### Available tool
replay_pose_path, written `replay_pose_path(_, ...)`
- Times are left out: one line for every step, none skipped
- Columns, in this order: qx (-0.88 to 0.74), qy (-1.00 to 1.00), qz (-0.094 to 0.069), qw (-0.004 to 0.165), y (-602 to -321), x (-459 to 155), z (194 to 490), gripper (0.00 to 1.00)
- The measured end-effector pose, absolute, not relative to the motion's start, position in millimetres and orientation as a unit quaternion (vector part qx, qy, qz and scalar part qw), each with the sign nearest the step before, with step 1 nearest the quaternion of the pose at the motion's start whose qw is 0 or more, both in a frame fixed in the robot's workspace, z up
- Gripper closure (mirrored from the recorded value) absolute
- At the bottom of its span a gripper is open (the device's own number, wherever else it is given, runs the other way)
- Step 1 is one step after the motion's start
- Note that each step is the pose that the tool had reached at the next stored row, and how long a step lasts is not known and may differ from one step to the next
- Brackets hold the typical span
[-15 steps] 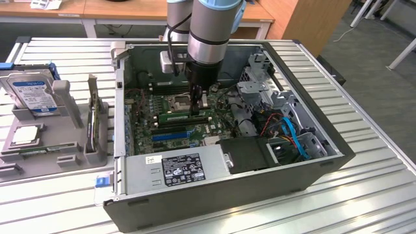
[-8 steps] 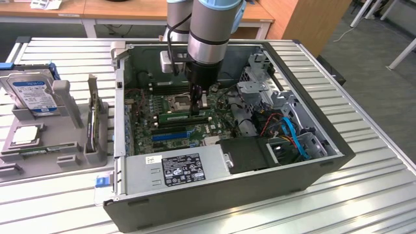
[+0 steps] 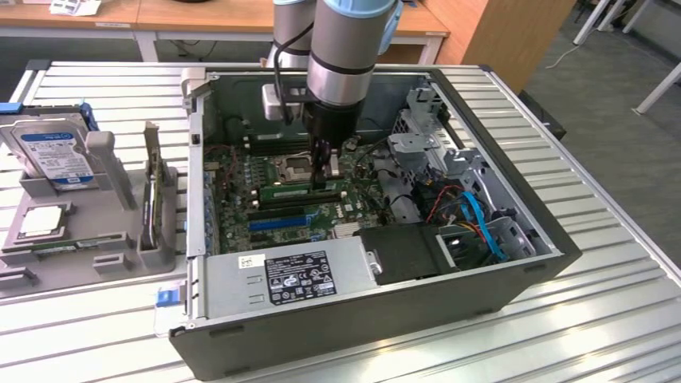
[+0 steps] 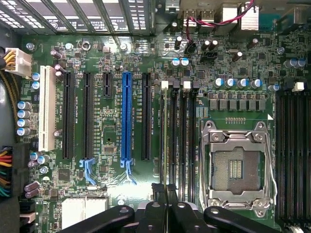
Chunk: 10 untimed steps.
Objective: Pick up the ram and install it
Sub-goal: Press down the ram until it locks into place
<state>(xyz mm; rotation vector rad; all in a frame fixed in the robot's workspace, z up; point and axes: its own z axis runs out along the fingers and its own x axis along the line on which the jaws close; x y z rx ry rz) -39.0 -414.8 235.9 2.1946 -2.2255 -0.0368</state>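
Note:
My gripper [image 3: 321, 177] reaches down into the open computer case [image 3: 532, 263], over the memory slots beside the empty processor socket [image 3: 295, 166]. Its fingers are shut on the ram [image 3: 301, 191], a thin green stick standing on edge along one slot. In the wrist view the ram [image 4: 165, 136] is seen edge-on as a narrow line running away from the gripper [image 4: 164, 193], in the slot furthest from the processor socket [image 4: 236, 167]. I cannot tell whether it is fully seated.
A grey parts tray [image 3: 64, 279] lies at the exterior view's left, holding a hard drive [image 3: 53, 152], a silver processor chip [image 3: 41, 221] and an upright card [image 3: 155, 187]. Inside the case are the power supply [image 3: 298, 275], drive cage [image 3: 426, 136] and blue cables [image 3: 484, 227].

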Motion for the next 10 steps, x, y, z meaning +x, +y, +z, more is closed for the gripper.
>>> replay_pose_path(0.702, -0.712, -0.012, 0.008, -414.9, -39.0, 235.6, 0.88)
replay_pose_path(0.702, -0.712, -0.012, 0.008, -414.8, -39.0, 235.3, 0.88)
replay_pose_path(0.702, -0.712, -0.012, 0.008, -414.9, -39.0, 235.1, 0.88)
replay_pose_path(0.702, -0.712, -0.012, 0.008, -414.9, -39.0, 234.9, 0.88)
replay_pose_path(0.702, -0.712, -0.012, 0.008, -414.8, -39.0, 234.6, 0.88)
replay_pose_path(0.702, -0.712, -0.012, 0.008, -414.8, -39.0, 234.4, 0.88)
replay_pose_path(0.702, -0.712, -0.012, 0.008, -414.9, -39.0, 234.3, 0.88)
replay_pose_path(0.702, -0.712, -0.012, 0.008, -414.9, -39.0, 234.2, 0.88)
replay_pose_path(0.702, -0.712, -0.012, 0.008, -414.9, -39.0, 234.1, 0.88)
replay_pose_path(0.702, -0.712, -0.012, 0.008, -414.8, -39.0, 234.0, 0.88)
